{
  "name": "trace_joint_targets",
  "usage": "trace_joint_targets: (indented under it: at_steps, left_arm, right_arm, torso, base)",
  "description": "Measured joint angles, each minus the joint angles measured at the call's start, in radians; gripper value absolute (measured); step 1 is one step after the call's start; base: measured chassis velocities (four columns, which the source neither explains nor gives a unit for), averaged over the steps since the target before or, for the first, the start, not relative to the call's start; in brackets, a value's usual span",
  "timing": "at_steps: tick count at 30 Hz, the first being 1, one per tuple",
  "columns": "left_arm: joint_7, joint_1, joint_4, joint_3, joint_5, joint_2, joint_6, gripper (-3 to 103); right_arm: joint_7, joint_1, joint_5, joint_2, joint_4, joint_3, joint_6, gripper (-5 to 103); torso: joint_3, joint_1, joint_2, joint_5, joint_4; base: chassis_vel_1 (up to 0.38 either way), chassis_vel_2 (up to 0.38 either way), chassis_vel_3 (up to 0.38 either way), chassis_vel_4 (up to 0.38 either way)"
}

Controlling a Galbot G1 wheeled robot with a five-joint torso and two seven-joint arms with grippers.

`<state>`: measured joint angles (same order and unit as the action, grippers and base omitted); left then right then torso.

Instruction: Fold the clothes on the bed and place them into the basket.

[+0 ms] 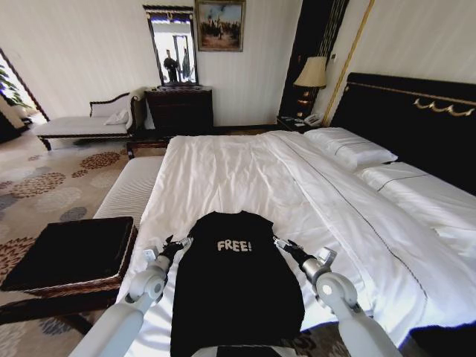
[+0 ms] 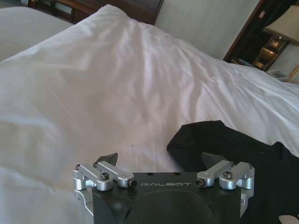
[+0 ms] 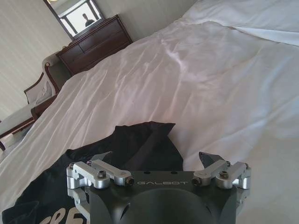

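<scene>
Between our spread jaws lies the T-shirt (image 1: 235,290) on the bed (image 1: 245,171); left gripper (image 1: 175,245) and right gripper (image 1: 285,246) flank it, both open. Basket (image 1: 71,256) sits to the left of the left gripper.

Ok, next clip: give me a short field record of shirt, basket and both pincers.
shirt: black T-shirt lying on the white duvet at the bed's near edge, "FREE!" lettering facing up
basket: wicker basket beside the bed, on the robot's left, no shirt in it
left pincer: open, at the shirt's left edge
right pincer: open, at the shirt's right edge
</scene>
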<state>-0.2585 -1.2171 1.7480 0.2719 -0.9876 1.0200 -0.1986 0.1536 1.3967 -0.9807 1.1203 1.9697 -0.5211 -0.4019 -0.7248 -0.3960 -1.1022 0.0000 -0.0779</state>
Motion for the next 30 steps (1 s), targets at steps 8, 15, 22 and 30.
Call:
trace_joint_targets:
  at_steps: [8,15,22,30]
  left_arm:
    - [0.034,0.056,-0.085,-0.017,-0.122,0.035,-0.001,94]
    - [0.045,0.088,-0.125,-0.021,-0.15,0.063,0.014,85]
    - [0.061,0.146,-0.19,-0.045,-0.151,0.086,0.015,52]
    - [0.061,0.18,-0.231,-0.064,-0.156,0.099,0.014,25]
  right_arm:
    - [0.011,0.01,-0.063,-0.009,0.023,-0.01,-0.027,100]
    - [0.016,0.015,-0.13,0.002,0.018,-0.024,-0.038,100]
    - [0.016,0.01,-0.128,0.005,0.012,-0.014,-0.043,100]
    - [0.018,0.008,-0.131,-0.013,0.008,-0.015,-0.044,100]
  torso:
    - [0.0,0.0,0.0,0.0001,0.0]
    - [0.0,0.0,0.0,0.0001,0.0]
    - [0.0,0.0,0.0,0.0,0.0]
    - [0.0,0.0,0.0,0.0001,-0.0001]
  base:
    - [0.0,0.0,0.0,0.0]
    - [0.0,0.0,0.0,0.0]
    - [0.0,0.0,0.0,0.0]
    - [0.0,0.0,0.0,0.0]
